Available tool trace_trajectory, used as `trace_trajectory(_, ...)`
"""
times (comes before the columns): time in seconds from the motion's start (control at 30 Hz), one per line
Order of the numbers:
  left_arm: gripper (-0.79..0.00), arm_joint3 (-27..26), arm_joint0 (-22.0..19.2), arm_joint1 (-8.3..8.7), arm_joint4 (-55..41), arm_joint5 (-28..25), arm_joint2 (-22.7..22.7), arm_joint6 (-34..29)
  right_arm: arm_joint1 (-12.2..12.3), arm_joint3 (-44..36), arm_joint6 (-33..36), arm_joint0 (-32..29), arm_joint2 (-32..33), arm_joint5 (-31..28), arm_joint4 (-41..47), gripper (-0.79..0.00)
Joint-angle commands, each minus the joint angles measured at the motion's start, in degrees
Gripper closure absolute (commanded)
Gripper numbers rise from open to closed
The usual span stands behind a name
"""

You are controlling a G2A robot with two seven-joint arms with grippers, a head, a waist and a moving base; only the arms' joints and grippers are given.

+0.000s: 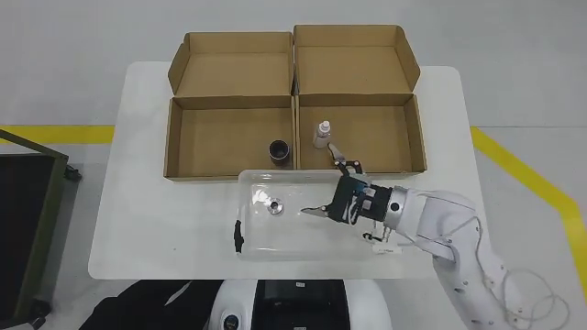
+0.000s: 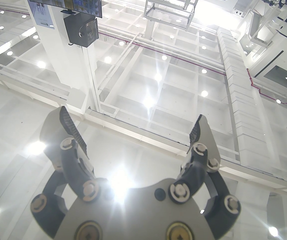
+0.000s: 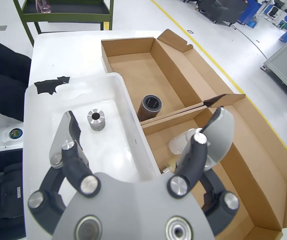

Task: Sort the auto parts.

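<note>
Top view: right gripper [image 1: 317,180] is hovering, spread wide, over a clear plastic tray [image 1: 275,238] at the white table's [image 1: 138,220] near edge. One steel bushing [image 1: 274,206] is sitting inside with open room around it. Two cardboard boxes are lying behind. The left box [image 1: 171,142] is holding one dark cylinder [image 1: 279,152] in its near right corner. The right box [image 1: 417,137] is holding one white bottle [image 1: 322,134].

Left wrist view: left gripper [image 2: 132,113] is gaping, its ribbed pads [image 2: 69,128] apart.

Right wrist view: the fingers are straddling the tray rim and the box wall.

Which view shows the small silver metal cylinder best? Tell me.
Right wrist view: the small silver metal cylinder is close, its bored top plain. Top view gives it as a speck. Left wrist view faces the ceiling.
</note>
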Motion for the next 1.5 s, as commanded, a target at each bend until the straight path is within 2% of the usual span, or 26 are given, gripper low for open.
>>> trace_trajectory(0.0,-0.785,0.0,0.0,0.0,0.0,0.0,0.0,0.0,-0.1,0.9,1.1,1.4,-1.7,-0.2,-0.1,-0.785)
trace_trajectory(0.43,-0.785,0.0,0.0,0.0,0.0,0.0,0.0,0.0,-1.3,7.6,7.3,8.0,-12.1,-0.3,0.0,-0.785)
trace_trajectory(0.83,-0.785,0.0,0.0,0.0,0.0,0.0,0.0,0.0,-2.5,14.4,9.5,12.6,-18.8,-0.3,1.4,-0.785)
trace_trajectory(1.0,-0.785,0.0,0.0,0.0,0.0,0.0,0.0,0.0,-3.1,17.2,11.4,14.2,-21.4,0.0,2.2,-0.733)
trace_trajectory(1.17,-0.785,0.0,0.0,0.0,0.0,0.0,0.0,0.0,-3.8,19.8,14.0,16.1,-23.5,1.1,3.4,-0.714)
trace_trajectory(1.37,-0.785,0.0,0.0,0.0,0.0,0.0,0.0,0.0,-4.4,22.9,14.5,18.0,-24.8,2.1,4.4,-0.625)
trace_trajectory(1.4,-0.785,0.0,0.0,0.0,0.0,0.0,0.0,0.0,-4.4,23.3,14.4,18.2,-25.0,2.2,4.5,-0.557)
trace_trajectory(1.43,-0.785,0.0,0.0,0.0,0.0,0.0,0.0,0.0,-4.5,23.6,14.3,18.4,-25.1,2.4,4.5,-0.437)
trace_trajectory(1.47,-0.785,0.0,0.0,0.0,0.0,0.0,0.0,0.0,-4.6,23.8,14.2,18.5,-25.1,2.5,4.5,-0.403)
